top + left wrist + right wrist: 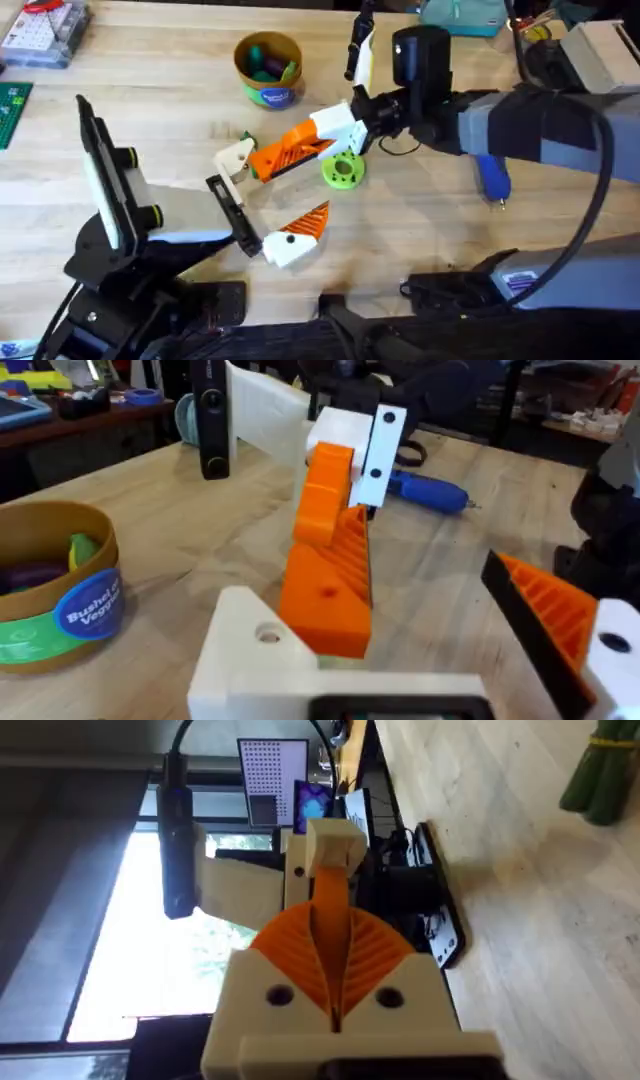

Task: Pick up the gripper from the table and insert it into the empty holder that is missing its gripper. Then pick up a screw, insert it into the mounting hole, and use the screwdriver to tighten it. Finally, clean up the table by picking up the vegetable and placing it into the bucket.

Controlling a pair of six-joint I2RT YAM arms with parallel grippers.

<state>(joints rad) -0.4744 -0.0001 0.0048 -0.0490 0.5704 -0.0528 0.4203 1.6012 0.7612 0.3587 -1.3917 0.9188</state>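
Pale plank table (420, 230) carries everything. At the left arm's empty holder, the gripper (295, 236) is held in the right jaws. Its tapered sides could squirt out of a pinch, and a clumsy nudge could knock it out of the jaws. It is an orange ribbed wedge. Beyond it, the right gripper (300, 152) hovers, jaws closed on it, its tip by the pale holder (235, 160). A low pass could knock the lime disc (343, 171). Left jaws: I cannot tell. Farthest stands the bucket (268, 68).
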